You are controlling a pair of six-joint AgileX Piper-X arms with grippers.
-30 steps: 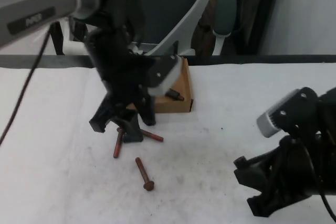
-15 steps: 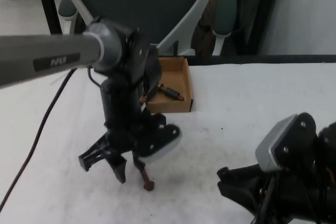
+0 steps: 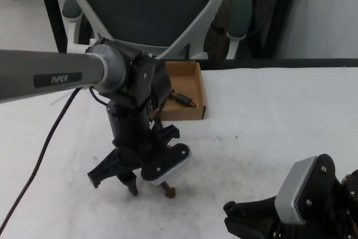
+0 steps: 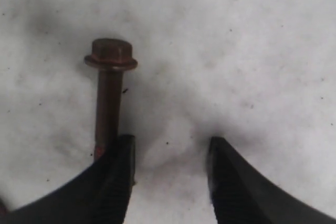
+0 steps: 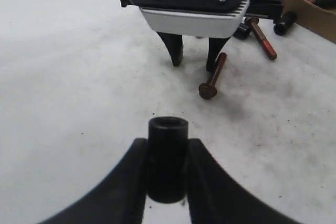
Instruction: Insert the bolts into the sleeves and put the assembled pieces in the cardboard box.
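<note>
**Clerk:** Entry one, the left pincer?

**Operator:** My left pincer [image 4: 170, 148] is down at the white bench [image 4: 252, 51]. Its jaws stand apart with nothing between them. One finger [image 4: 118, 177] touches the shank end of a rust-brown bolt [image 4: 110, 87]. The bolt lies flat outside the gap, its flanged head pointing away from me.

**Clerk:** Entry two, the right pincer?

**Operator:** My right pincer [image 5: 167, 148] is narrowed onto a black sleeve [image 5: 168, 174], clamped between both fingers. The sleeve's open bore shows at the far end. This pincer sits low over the near part of the bench, well apart from the left one.

**Clerk:** Loose stock?

**Operator:** A second bolt [image 5: 261, 38] lies flat on the bench behind my left pincer. A loose black sleeve [image 5: 286, 22] lies just beside the box.

**Clerk:** Container?

**Operator:** The cardboard box [image 3: 187, 113] stands with its top open at the far part of the bench, beyond my left arm. A dark piece with a brown tip [image 3: 182, 99] lies inside. I cannot tell whether it is fully assembled.
</note>
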